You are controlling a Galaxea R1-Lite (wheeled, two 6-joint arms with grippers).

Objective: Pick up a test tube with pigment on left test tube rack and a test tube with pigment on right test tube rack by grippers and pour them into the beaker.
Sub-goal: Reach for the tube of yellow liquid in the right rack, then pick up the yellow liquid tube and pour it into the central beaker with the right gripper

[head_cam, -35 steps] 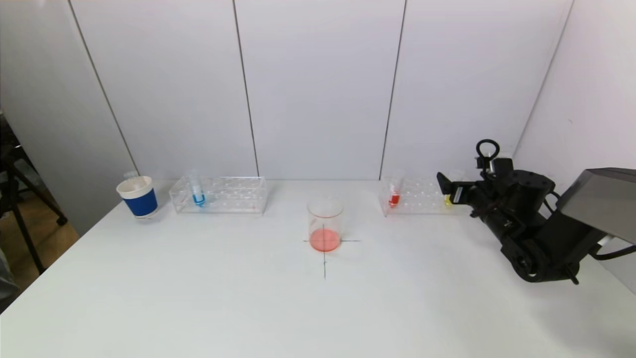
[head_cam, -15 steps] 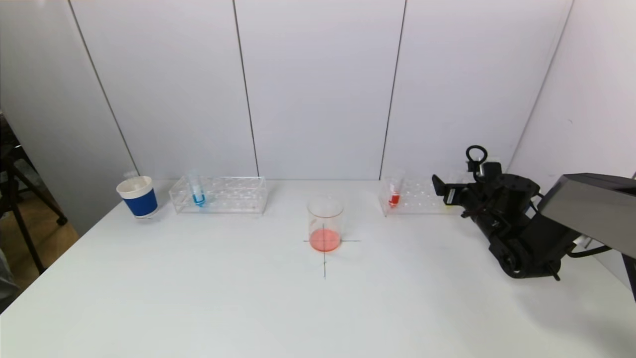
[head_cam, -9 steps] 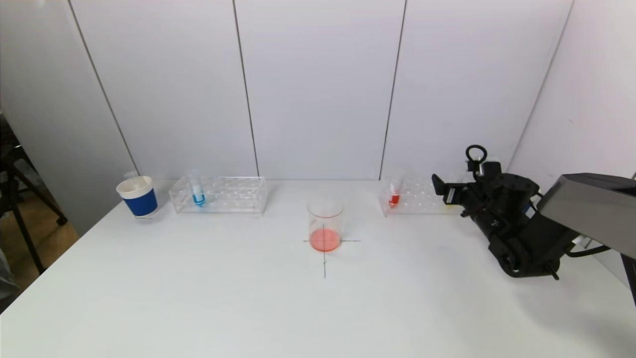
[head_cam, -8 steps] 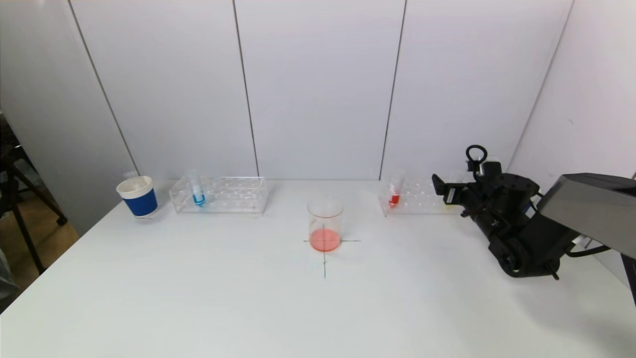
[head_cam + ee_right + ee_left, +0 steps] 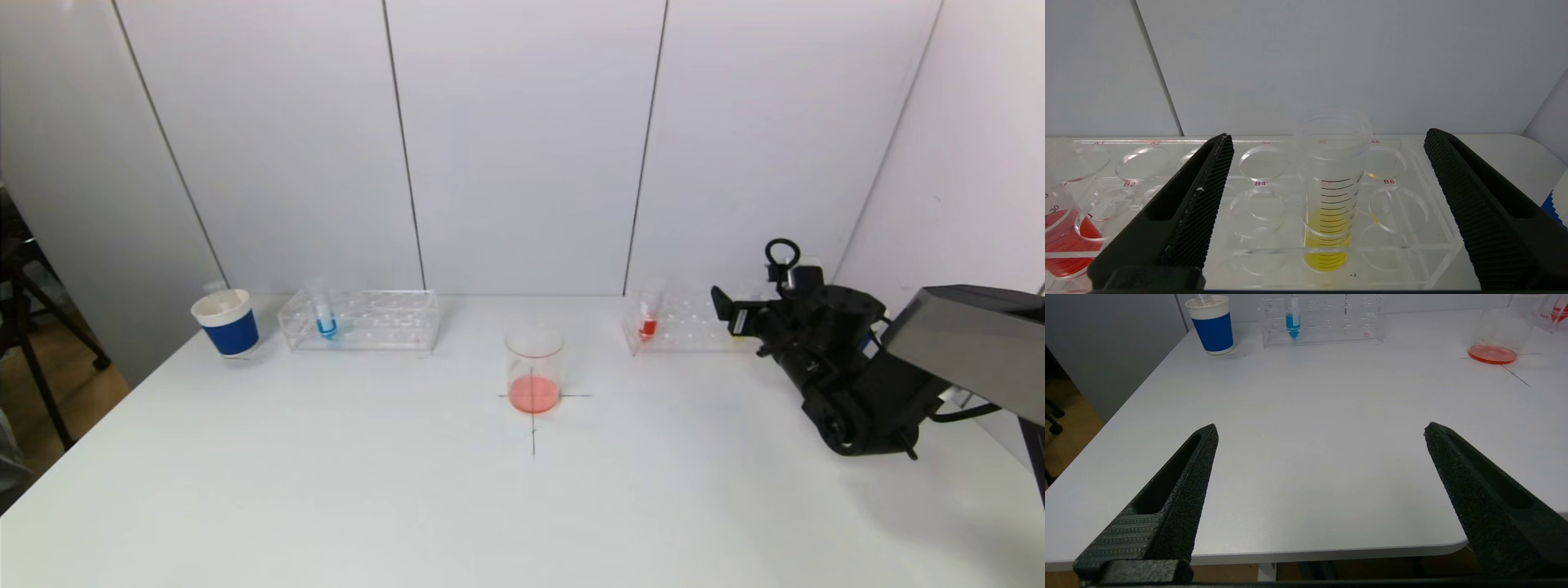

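From the head view, the right gripper [image 5: 722, 309] sits low at the near side of the right test tube rack [image 5: 682, 327], toward that rack's right end, while a red tube [image 5: 648, 314] stands near its left end; the yellow tube is hidden behind the arm here. The beaker [image 5: 534, 367], holding a shallow red layer, stands on a cross drawn at the table's [image 5: 326, 490] middle, and the left test tube rack [image 5: 359, 320] with its blue tube [image 5: 324, 314] and a blue-banded paper cup [image 5: 226, 322] lie well off to the left. In the left wrist view, the left gripper [image 5: 1321, 430] hangs parked beyond the table's near edge, jaws spread wide and empty, far from the blue tube [image 5: 1292, 316]. In the right wrist view, the right gripper's [image 5: 1327, 141] jaws stand wide open on either side of the yellow tube [image 5: 1333, 188], which stands upright in the rack, straight ahead and roughly centred between them; they do not yet appear to touch it. The right arm is plainly the nearer one. Red hole labels read A5, A6, B2, B4 and B6; the tube seems to sit in B5, though that label is faint behind it. Its scale shows graduation lines, with 30 legible on the red tube [image 5: 1061, 232] beside it.
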